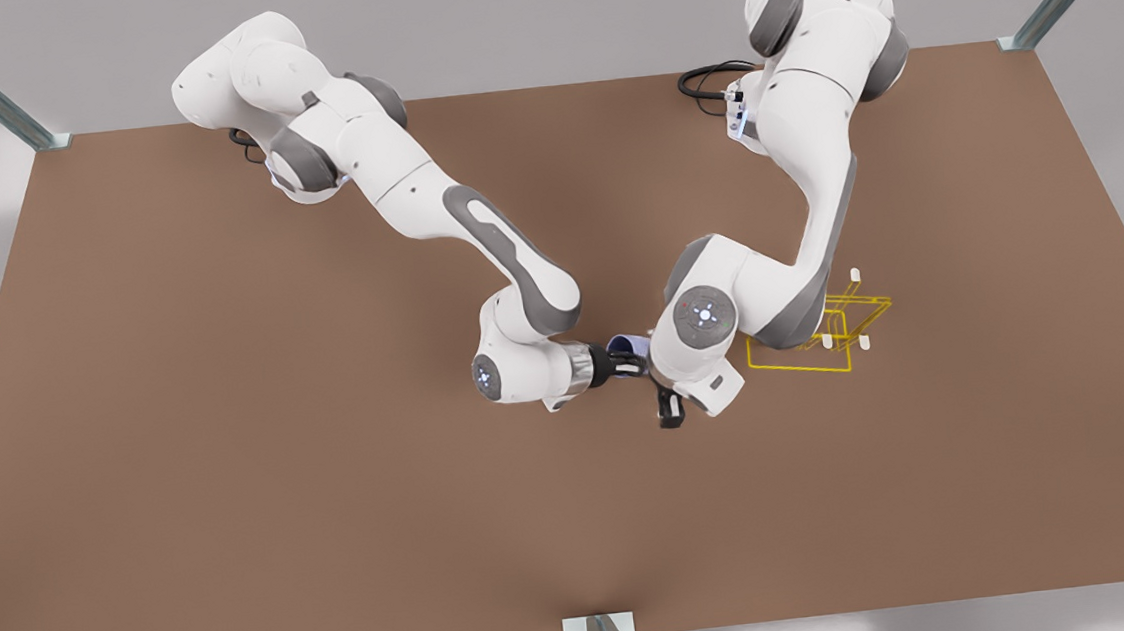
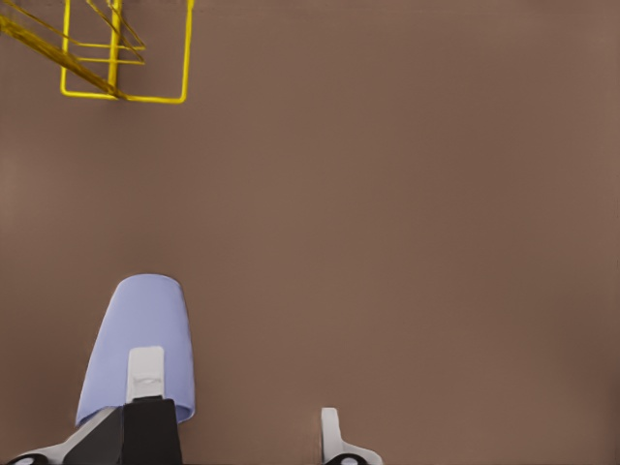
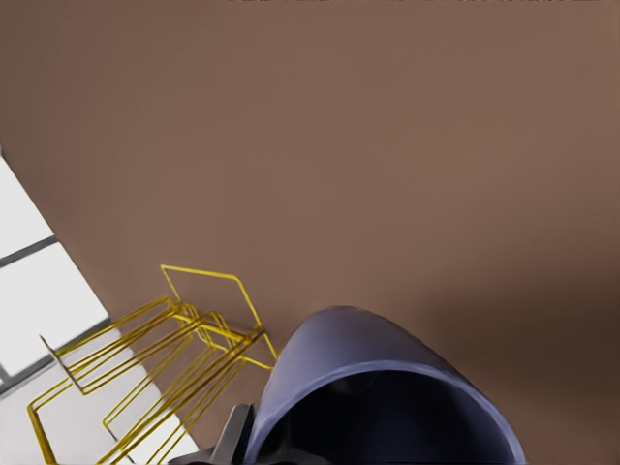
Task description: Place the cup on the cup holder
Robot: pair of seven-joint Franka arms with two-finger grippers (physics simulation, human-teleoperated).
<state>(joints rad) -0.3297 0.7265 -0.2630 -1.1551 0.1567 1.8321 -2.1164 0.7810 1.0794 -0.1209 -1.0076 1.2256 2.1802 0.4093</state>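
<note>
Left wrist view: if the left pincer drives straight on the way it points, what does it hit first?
Most likely bare table: the open left pincer points down at it. The cup, held by the right pincer, sits beside one finger, off that line; depth is unclear.

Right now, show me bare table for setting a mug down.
Bare table spans the front view's left, the near edge, and the stretch to the front view's right of the cup holder. Crowded: the middle, where the right gripper holds the cup beside the open left gripper, close to the holder.
</note>
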